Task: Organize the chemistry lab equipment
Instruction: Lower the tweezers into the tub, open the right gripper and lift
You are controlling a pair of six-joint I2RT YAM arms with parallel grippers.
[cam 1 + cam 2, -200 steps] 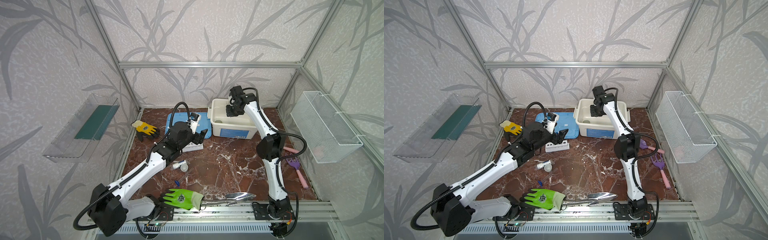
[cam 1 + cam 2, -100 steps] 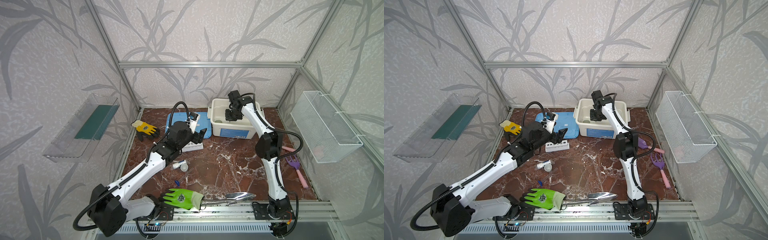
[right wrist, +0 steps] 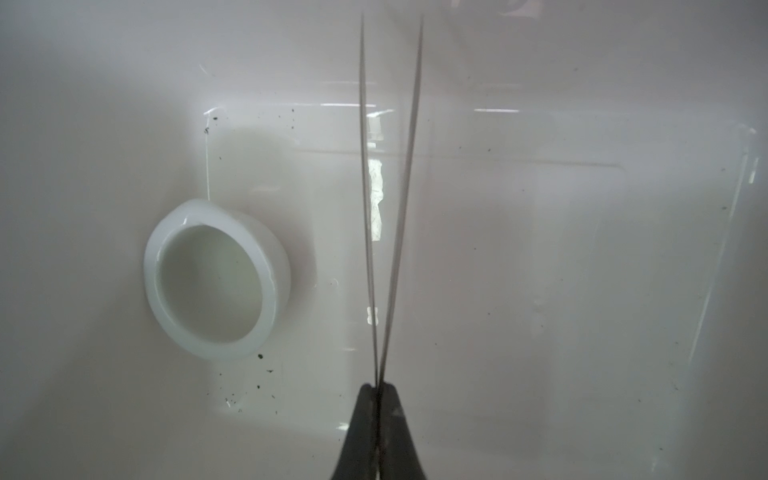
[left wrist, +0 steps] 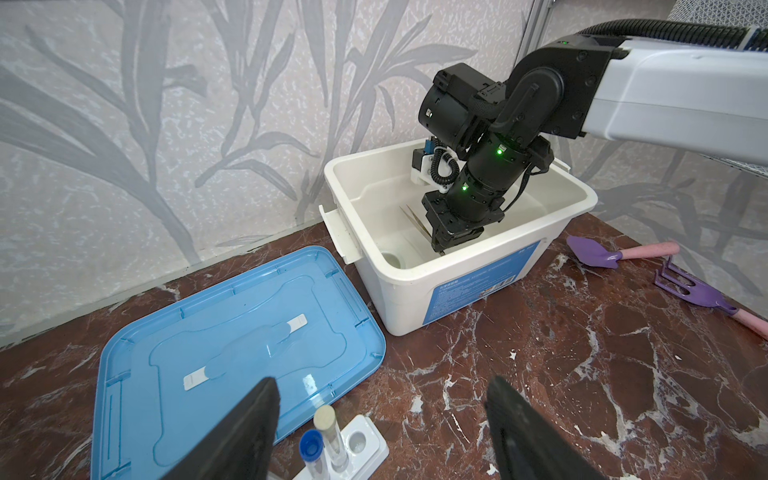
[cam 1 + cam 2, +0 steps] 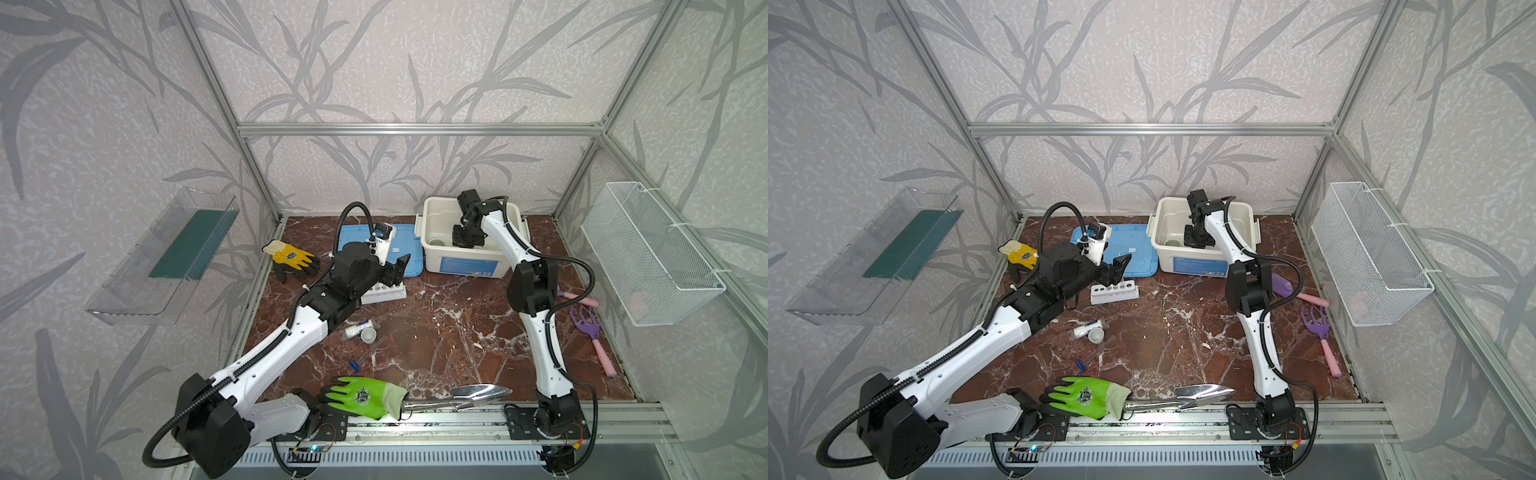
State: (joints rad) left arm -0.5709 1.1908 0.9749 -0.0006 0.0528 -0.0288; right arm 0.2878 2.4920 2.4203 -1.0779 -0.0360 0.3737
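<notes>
Inside the bin (image 4: 399,299), right jaws pinch the tweezers (image 3: 400,208).

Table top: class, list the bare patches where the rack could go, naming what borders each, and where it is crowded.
Free: the marble in the middle, between the bin, the right arm, the trowel and the cup. Also the bin floor beyond the tweezers from the bowl. Crowded: around the cup, bottle and loose tubes beside the left arm.

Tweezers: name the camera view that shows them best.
Right wrist view: the tweezers span the frame, pinched in the right gripper. Left wrist view shows a sliver; both top views, nothing discernible.
</notes>
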